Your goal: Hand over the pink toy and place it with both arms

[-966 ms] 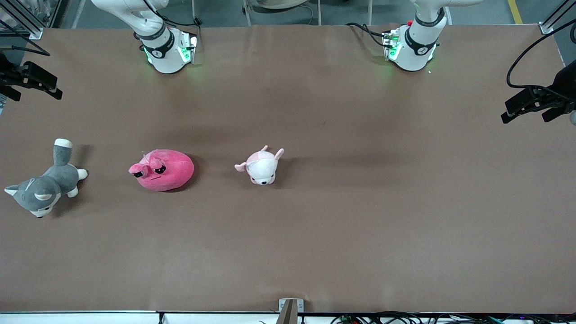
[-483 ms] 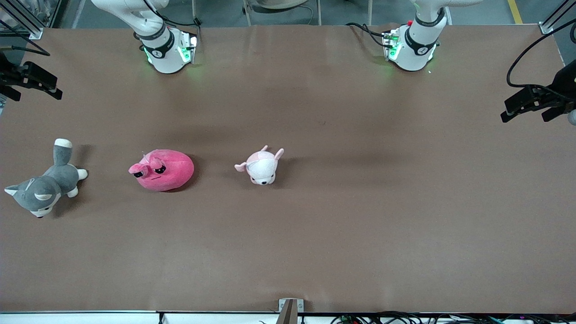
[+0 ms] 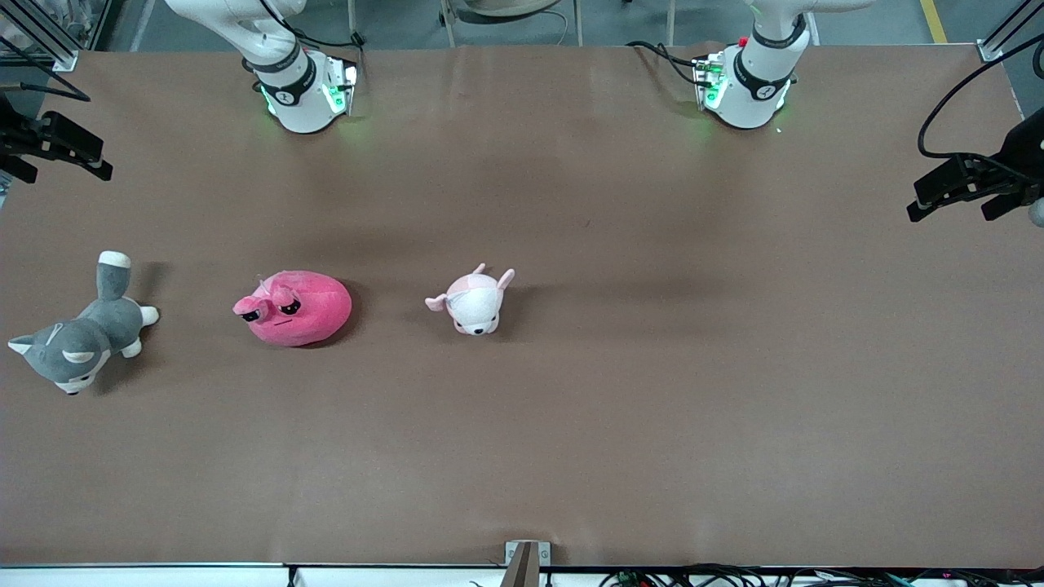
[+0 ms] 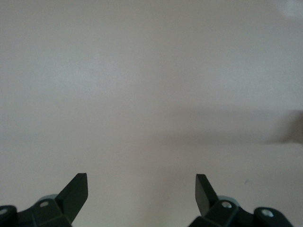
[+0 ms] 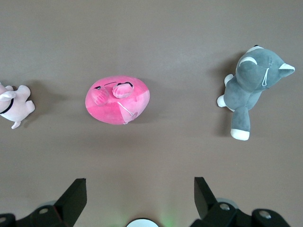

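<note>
The pink toy (image 3: 295, 307) is a round hot-pink plush with droopy black eyes. It lies on the brown table toward the right arm's end, and it also shows in the right wrist view (image 5: 118, 100). My right gripper (image 5: 140, 187) is open and empty, high over the bare table between the right arm's base (image 3: 302, 94) and the toy. My left gripper (image 4: 142, 182) is open and empty over bare table, with no toy in its view. Both grippers show in the front view, besides the two bases, the left arm's base (image 3: 746, 86) among them.
A pale pink-and-white puppy plush (image 3: 473, 300) lies beside the pink toy, toward the table's middle. A grey-and-white husky plush (image 3: 77, 338) lies at the right arm's end. My black grippers (image 3: 971, 186) stick in at both table ends.
</note>
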### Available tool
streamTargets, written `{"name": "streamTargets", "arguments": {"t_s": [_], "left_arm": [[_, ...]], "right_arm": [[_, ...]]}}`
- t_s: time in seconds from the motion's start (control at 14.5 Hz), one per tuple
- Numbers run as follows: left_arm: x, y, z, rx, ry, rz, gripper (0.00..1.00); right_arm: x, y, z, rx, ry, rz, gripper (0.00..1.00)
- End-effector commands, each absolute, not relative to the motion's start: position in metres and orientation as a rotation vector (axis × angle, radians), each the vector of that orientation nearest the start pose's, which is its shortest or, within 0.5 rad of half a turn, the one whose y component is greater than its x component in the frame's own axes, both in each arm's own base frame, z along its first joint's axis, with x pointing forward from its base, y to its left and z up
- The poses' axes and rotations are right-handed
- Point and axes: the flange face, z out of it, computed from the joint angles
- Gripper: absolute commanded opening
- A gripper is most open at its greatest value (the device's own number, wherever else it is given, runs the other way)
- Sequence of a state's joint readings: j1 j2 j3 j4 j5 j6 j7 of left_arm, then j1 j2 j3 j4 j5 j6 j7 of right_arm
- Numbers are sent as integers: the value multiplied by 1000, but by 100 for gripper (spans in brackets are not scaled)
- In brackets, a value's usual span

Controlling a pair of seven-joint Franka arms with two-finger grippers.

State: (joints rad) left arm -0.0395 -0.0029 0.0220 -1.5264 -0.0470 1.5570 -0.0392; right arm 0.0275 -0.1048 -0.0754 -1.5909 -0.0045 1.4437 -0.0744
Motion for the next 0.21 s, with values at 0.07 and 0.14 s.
{"name": "streamTargets", "arguments": {"t_s": [0.07,0.14], "left_arm": [[551,-15,650,-3171,-3,-50,100],[551,-15,649,-3171,-3,-48,100]], "right_arm": [[500,-29,663,-3127,-57,45,100],[500,-29,663,-3128,-57,45,100]]}}
